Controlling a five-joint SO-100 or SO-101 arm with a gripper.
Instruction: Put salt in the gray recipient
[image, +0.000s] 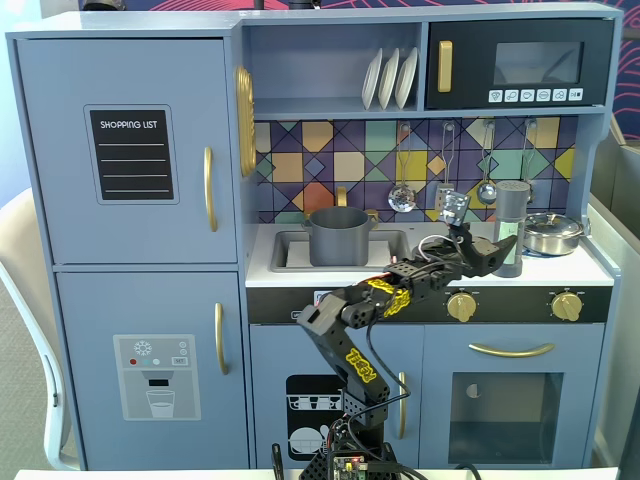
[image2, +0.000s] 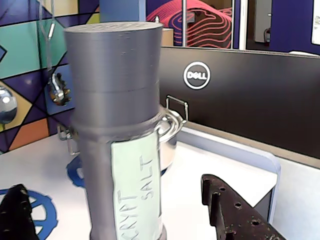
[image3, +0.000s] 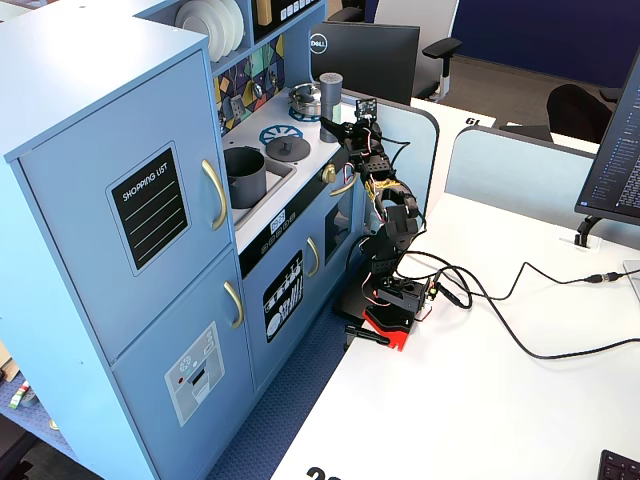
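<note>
The step in hand looks like the reach for the salt (image: 512, 226), not yet the grasp. In a fixed view the shaker stands upright at the right of the frame on the toy kitchen's white counter (image: 420, 268), just left of a shiny steel pan (image: 553, 233), and the gripper (image: 497, 250) sits against its lower half. In the wrist view the salt (image2: 117, 125) fills the left centre of the frame, its pale label reading "SALT", with 1 dark finger (image2: 232, 210) at the lower right and the other at the lower left edge; both stand clear of the shaker, so the jaws are spread with nothing held. The gray pot (image: 338, 235) sits in the sink near the middle of that fixed view, well apart from the shaker; the other fixed view shows the pot (image3: 245, 176) left of centre. Next, I judge, the jaws must close squarely around the shaker's body, then lift it without tipping and carry it leftward to the pot.
</note>
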